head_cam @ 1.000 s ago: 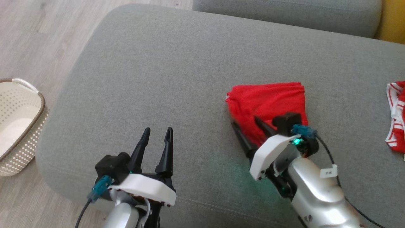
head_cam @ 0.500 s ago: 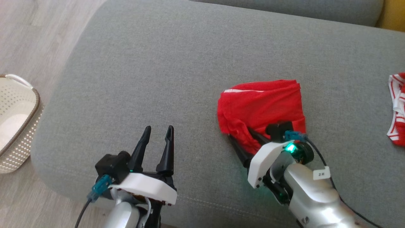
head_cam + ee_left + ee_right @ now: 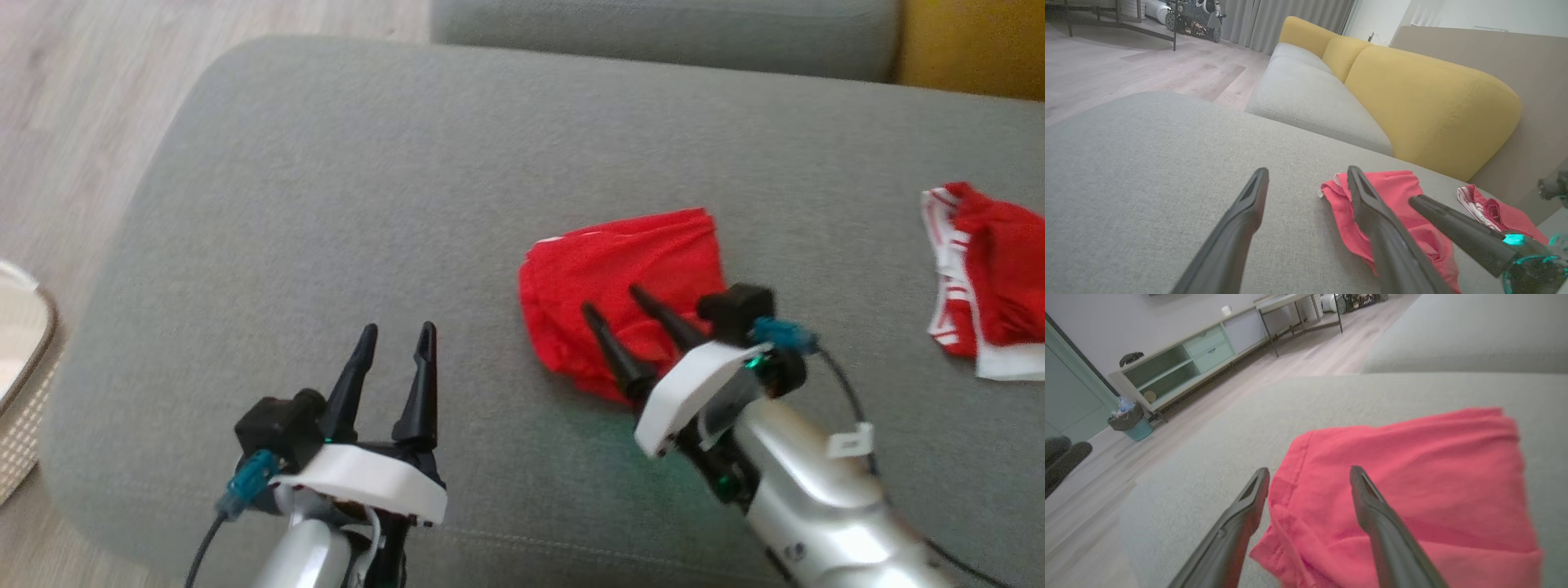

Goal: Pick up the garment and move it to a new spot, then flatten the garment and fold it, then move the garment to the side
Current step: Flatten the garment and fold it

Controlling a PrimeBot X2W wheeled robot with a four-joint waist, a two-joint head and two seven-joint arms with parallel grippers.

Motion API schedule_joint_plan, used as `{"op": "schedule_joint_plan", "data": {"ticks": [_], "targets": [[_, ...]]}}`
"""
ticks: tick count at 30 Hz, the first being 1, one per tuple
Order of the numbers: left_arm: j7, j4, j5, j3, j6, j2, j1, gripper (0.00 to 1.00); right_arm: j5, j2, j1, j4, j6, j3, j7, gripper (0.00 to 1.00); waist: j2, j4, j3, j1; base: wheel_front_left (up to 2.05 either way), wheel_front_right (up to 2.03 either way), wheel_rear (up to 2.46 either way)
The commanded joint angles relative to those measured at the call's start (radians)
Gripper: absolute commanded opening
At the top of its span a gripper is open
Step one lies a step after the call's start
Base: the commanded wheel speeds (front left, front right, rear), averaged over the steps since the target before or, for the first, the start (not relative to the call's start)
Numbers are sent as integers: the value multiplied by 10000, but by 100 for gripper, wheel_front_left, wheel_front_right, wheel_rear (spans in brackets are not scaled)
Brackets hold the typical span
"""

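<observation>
A broad grey sofa cushion (image 3: 367, 204), covered in a fine woven fabric with rounded corners and a stitched seam along its near edge, spreads out before me. On it, right of centre, lies the red garment (image 3: 624, 286): a soft, thin knit gathered into a rough rectangle, with rumpled folds along its near left side and a hemmed edge with a line of stitching.

My right gripper (image 3: 611, 300) is over the near part of the garment, its two long, tapered black fingers spread apart and pinching nothing. From my right wrist, one finger ends at the cloth's left hem and the other above the red fabric. I cannot tell whether they touch it.

My left gripper (image 3: 398, 327) is over bare cushion, well to the left of the garment, with its fingers also parted and empty.

Far to the right lies a second red cloth with white stripes (image 3: 980, 278), crumpled. A pale perforated basket (image 3: 24, 359) with a brown rim sits on the light wood floor (image 3: 82, 82) at the left. A plump yellow backrest (image 3: 1412, 102) rises beyond the cushion.
</observation>
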Motion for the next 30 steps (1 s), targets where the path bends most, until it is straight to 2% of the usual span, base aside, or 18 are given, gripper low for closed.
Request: {"op": "schedule_joint_plan", "data": {"ticks": [1, 7, 11, 16, 21, 25, 30], "targets": [[-122, -326, 91, 474, -1, 10, -265, 100, 48, -213, -314, -643, 65, -151, -216, 100, 0, -381, -314, 0, 0, 0, 0], [-122, -462, 198, 703, -21, 10, -262, 100, -547, -879, -163, -1590, 65, -843, -335, 100, 0, -881, -543, 0, 0, 0, 0], [-122, -642, 184, 905, -7, 10, -349, 100, -1280, -1260, 241, -2316, 65, -1836, -363, 100, 0, -1214, -570, 0, 0, 0, 0], [-122, -716, 118, 1086, 3, 10, -348, 100, -2187, -1437, 1186, -3198, 65, -3215, -392, 100, 0, -1494, -622, 0, 0, 0, 0], [-122, -703, 96, 1101, -36, 10, -303, 100, -3224, -1220, 2318, -3996, 65, -4674, -663, 100, 0, -1602, -622, 0, 0, 0, 0], [-122, -603, 116, 983, -94, 10, -173, 100, -3806, -774, 3168, -4496, 65, -5591, -767, 100, 0, -1640, -571, 0, 0, 0, 0], [-122, -464, 93, 918, -146, 10, 70, 100, -4453, -349, 3841, -4887, 65, -6220, -841, 100, 0, -1712, -572, 0, 0, 0, 0]]}}
